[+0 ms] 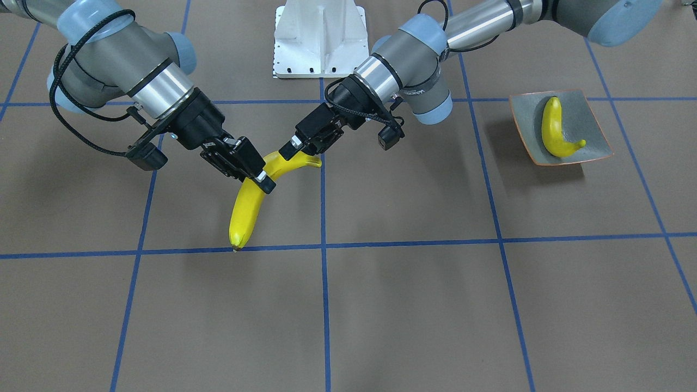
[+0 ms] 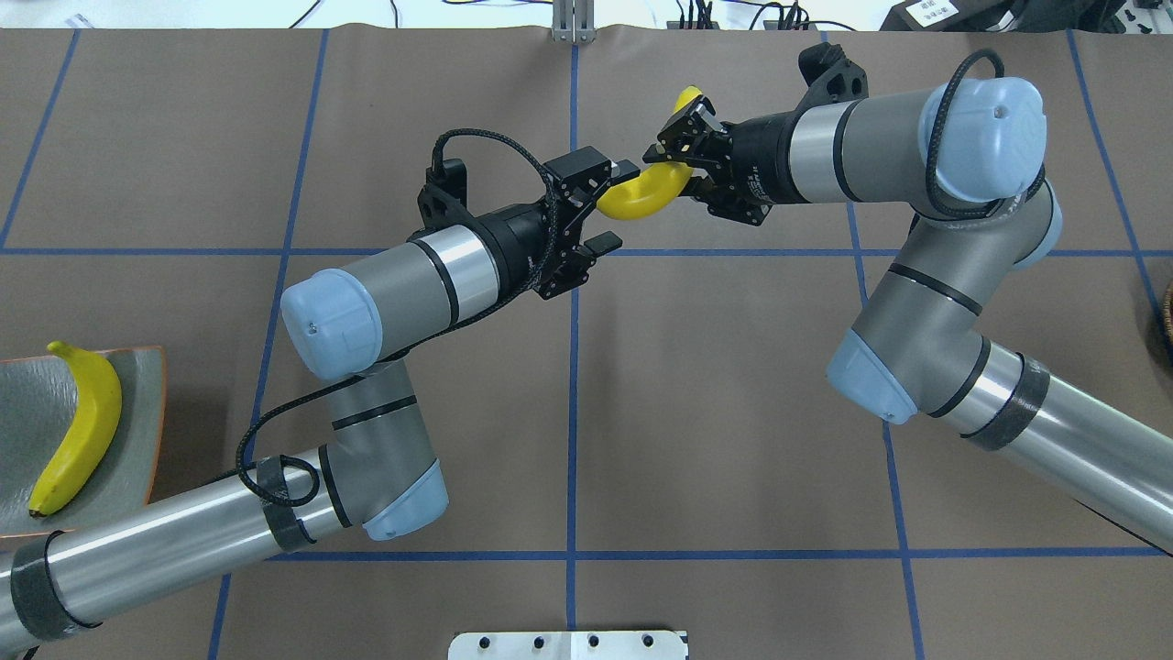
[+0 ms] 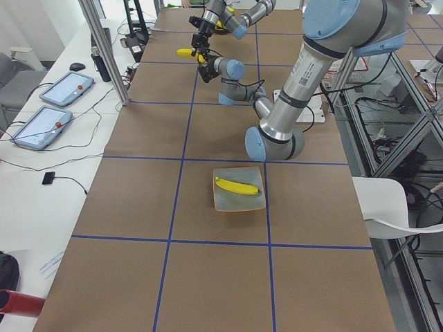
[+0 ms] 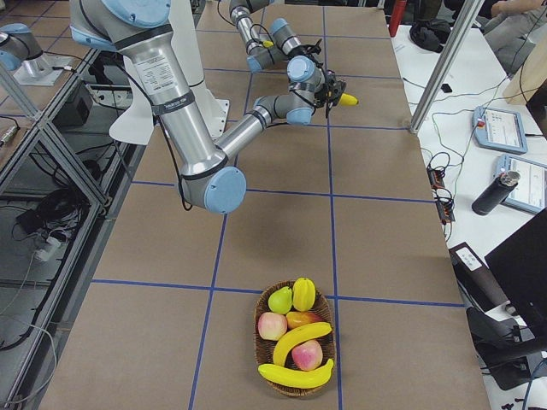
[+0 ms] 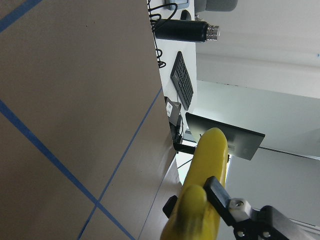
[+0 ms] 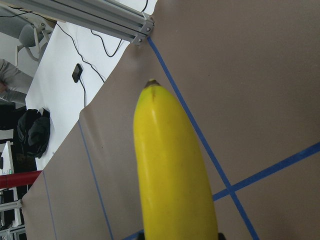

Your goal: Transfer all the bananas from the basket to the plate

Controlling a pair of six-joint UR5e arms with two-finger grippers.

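Over the table (image 1: 408,305), near its centre line, the right gripper (image 1: 265,182) is pinching the raised banana (image 1: 245,209) around its midsection. The left gripper (image 2: 623,204) is waiting with its jaws spread around that banana's stem end. Four bananas are showing: the raised one, a second banana (image 1: 552,130) lying on the single plate (image 1: 593,136), well apart, and two basket bananas (image 4: 299,342) resting in the one basket (image 4: 259,350) among other fruit.

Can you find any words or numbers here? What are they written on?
No text is clear enough to read.
Dark print on the grey left arm wrist: too small.
Sticker on the silver right arm tube: blurred.
White label at the far edge: blurred.
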